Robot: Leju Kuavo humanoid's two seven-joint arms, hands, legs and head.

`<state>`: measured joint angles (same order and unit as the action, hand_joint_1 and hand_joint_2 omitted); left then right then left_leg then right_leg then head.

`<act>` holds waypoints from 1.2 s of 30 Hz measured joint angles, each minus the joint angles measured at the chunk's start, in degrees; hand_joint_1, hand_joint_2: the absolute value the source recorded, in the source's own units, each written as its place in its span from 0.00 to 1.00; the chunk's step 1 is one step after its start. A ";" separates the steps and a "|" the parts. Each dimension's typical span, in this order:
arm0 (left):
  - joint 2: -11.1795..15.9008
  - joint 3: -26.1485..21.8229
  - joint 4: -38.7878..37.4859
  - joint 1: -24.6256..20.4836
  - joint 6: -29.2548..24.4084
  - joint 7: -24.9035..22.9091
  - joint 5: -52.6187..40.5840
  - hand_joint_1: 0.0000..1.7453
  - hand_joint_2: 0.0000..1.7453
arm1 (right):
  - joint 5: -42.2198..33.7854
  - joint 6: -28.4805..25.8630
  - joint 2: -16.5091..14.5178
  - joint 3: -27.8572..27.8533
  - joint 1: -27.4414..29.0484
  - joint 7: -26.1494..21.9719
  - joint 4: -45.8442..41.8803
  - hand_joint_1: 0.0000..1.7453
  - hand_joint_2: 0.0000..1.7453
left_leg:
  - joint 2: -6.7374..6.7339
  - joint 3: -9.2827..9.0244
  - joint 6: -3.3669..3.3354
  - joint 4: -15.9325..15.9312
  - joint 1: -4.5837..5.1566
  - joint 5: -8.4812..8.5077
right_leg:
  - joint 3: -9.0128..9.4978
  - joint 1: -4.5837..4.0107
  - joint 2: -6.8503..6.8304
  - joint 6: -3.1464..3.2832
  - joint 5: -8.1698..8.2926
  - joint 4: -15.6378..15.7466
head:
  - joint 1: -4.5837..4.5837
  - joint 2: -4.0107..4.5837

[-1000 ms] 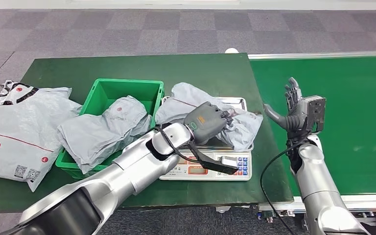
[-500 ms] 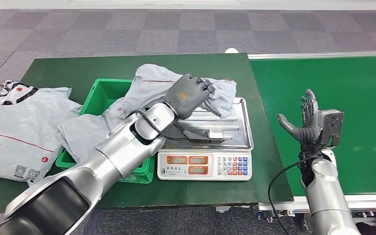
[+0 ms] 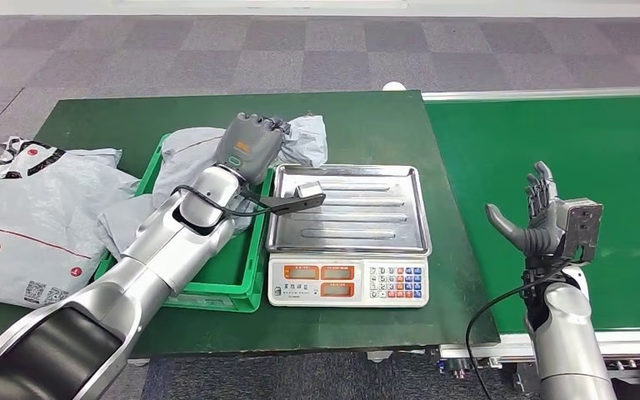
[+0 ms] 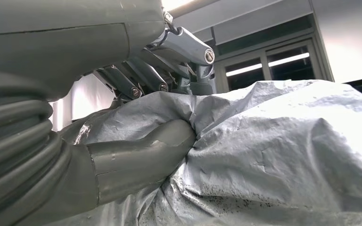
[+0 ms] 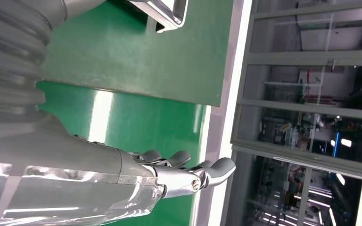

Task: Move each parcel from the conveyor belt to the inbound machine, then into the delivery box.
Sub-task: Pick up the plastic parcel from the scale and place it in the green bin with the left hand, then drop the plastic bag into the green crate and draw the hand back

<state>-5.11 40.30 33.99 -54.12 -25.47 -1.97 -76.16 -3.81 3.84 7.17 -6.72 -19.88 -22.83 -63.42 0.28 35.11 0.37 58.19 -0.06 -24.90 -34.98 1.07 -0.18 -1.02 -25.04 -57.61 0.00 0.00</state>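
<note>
The left hand (image 3: 250, 146) grips a crumpled grey parcel (image 3: 304, 137), holding it in the air over the far edge of the green delivery box (image 3: 254, 254), at about 11 o'clock from the scale; in the left wrist view the thumb (image 4: 141, 150) presses into a fold of the grey plastic while the darker fingers (image 4: 146, 77) curl over the top of the bag. The parcel hangs on both sides of the hand, one part toward the box interior, the other toward the scale's far left corner. Inside the box lies another grey parcel (image 3: 129, 221), partly hidden by the silver left arm. The inbound machine (image 3: 347, 250), a scale with a bare steel tray (image 3: 358, 212) and a keypad front, sits just beside the box at its 3 o'clock, on the green table (image 3: 383, 117). At 9 o'clock from the box, a large grey parcel with red print (image 3: 25, 221) lies flat at the table's left end. The right hand (image 3: 542, 221) is held upright over the conveyor belt (image 3: 550, 142) at about 3 o'clock from the scale, fingers spread and thumb out, holding nothing.
</note>
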 joint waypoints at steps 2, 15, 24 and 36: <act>0.14 -0.23 0.09 0.08 -0.01 -0.03 -0.01 1.00 1.00 | 0.03 -0.01 -0.01 -0.01 0.02 0.01 -0.14 0.00 1.00 | 0.01 0.00 0.00 0.00 0.02 0.00 | 0.00 0.02 -0.01 0.00 0.00 0.00 | 0.00 0.00; 2.27 -11.97 4.46 9.15 -1.15 -1.69 -0.80 0.24 1.00 | 1.73 0.01 -0.37 -3.39 5.12 1.59 -6.31 0.00 1.00 | 0.05 -0.01 0.01 -0.02 -0.02 -0.02 | 0.00 -0.03 -0.06 0.03 -0.05 0.00 | 0.00 0.00; 2.38 -15.67 5.22 12.57 -0.44 -3.16 -2.99 0.00 1.00 | 0.88 1.09 -0.39 -5.17 10.05 0.92 -10.13 0.00 1.00 | 0.00 0.00 -0.03 -0.02 0.01 -0.07 | -0.01 0.00 0.01 0.02 -0.04 0.03 | -0.01 0.00; 2.21 -18.77 5.28 13.81 5.89 3.03 3.81 0.00 1.00 | 0.83 1.15 -0.46 -5.17 11.81 0.75 -12.23 0.00 1.00 | -0.01 0.00 -0.02 -0.02 -0.01 -0.05 | 0.00 -0.01 0.01 0.02 -0.04 0.02 | 0.00 0.00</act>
<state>-2.90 21.53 39.28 -40.31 -19.58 1.06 -72.35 -2.98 4.98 6.71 -11.89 -8.07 -22.08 -75.65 0.28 35.11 0.35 58.18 -0.06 -24.95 -34.99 1.06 -0.17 -1.00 -25.07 -57.59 0.00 0.00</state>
